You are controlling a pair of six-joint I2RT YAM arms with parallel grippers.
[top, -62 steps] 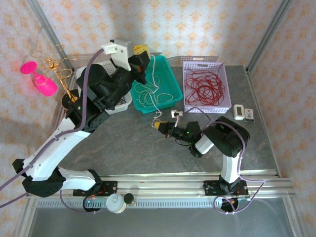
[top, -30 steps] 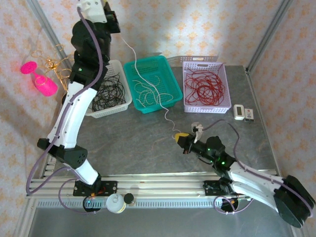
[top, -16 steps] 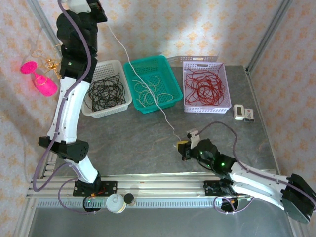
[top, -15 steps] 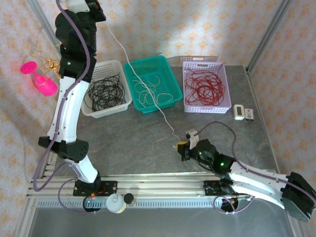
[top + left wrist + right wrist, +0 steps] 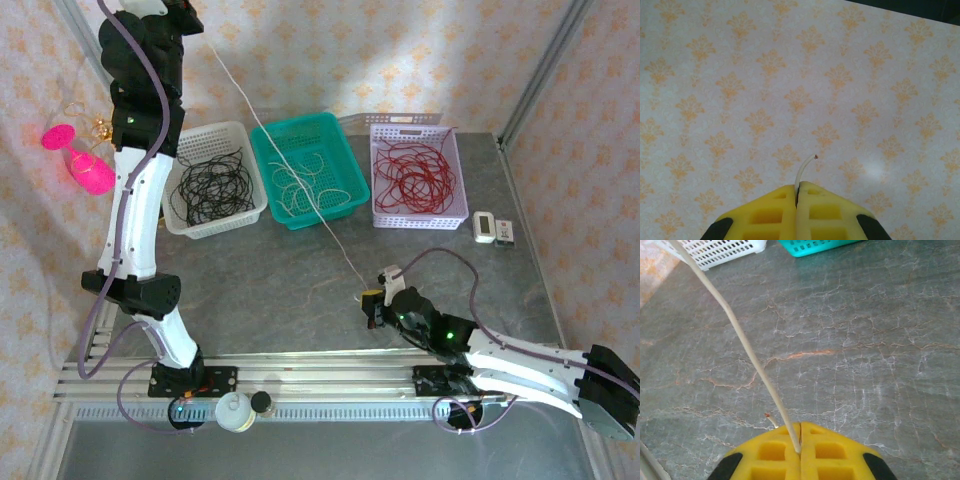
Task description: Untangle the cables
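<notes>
Stretching taut in a straight diagonal, a white cable runs from the left hand, raised high against the patterned wall at the far left, down to the right hand, which sits low just above the grey marbled surface near the front edge. On its way the line crosses above the teal basket, where loose white strands lie. The left wrist view has the left hand with its yellow pads pressed together on the white cable, a short stub of which pokes out beyond them toward the wall. The right wrist view has the right hand clamped the same way on the white cable, which rises away up and to the left. Black cables fill the white basket left of the teal one, and red cables lie coiled in the lilac basket to its right.
</notes>
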